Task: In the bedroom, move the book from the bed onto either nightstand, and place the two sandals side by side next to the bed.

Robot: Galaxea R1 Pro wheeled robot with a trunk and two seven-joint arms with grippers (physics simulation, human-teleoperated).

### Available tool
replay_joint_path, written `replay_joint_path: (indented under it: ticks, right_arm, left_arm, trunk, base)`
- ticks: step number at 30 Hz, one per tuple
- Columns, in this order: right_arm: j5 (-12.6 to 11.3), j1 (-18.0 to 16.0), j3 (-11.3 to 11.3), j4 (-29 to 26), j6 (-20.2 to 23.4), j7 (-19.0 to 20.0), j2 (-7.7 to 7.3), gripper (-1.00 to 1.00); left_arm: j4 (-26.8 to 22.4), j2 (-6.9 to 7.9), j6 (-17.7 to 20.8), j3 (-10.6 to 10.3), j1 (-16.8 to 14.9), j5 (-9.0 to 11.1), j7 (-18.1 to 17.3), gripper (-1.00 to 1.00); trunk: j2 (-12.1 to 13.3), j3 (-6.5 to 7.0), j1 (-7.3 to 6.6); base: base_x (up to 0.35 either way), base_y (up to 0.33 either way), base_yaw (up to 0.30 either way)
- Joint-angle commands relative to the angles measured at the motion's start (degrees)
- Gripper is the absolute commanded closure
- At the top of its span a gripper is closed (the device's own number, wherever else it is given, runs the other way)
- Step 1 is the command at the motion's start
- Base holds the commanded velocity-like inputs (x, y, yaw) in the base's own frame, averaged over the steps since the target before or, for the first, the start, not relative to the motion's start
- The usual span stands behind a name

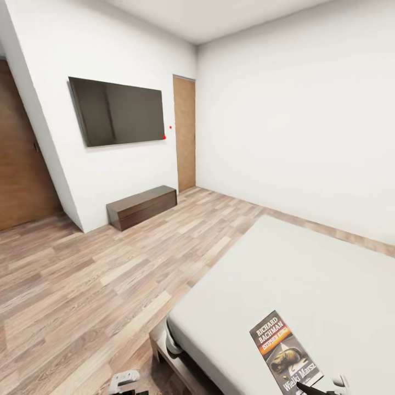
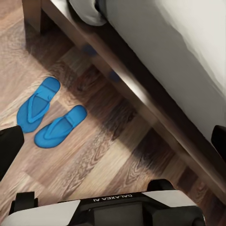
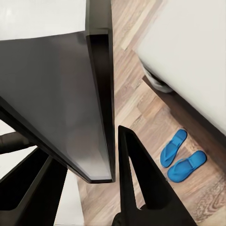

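The book, dark with "RICHARD BACHMAN" lettering, is over the bed's near corner. My right gripper is shut on its near end. In the right wrist view the book stands edge-on between the dark fingers, with floor behind it. Two blue sandals lie side by side on the wood floor close to the bed's dark frame; they show again past the book. My left gripper hangs open above the floor near them. The nightstand is out of view.
A wall-mounted TV hangs over a low dark cabinet across the room. A wooden door stands in the far corner. Open wood floor lies between the cabinet and the bed.
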Motion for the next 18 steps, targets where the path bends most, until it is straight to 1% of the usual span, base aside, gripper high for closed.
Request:
replay_joint_path:
  ticks: [1, 18]
  right_arm:
    - [-0.6, 0.0, 0.3, 0.0, 0.3, 0.1, -0.05, 1.00]
    - [-0.6, 0.0, 0.3, 0.0, 0.3, 0.1, -0.05, 1.00]
  left_arm:
    - [0.1, 0.00, -0.1, -0.5, -0.1, 0.5, -0.2, -1.00]
    - [0.1, 0.00, -0.1, -0.5, -0.1, 0.4, -0.2, -1.00]
  trunk:
    - [-0.1, -0.12, 0.03]
    - [-0.1, -0.12, 0.03]
  base:
    - [0.000, 0.000, 0.292]
    - [0.000, 0.000, 0.292]
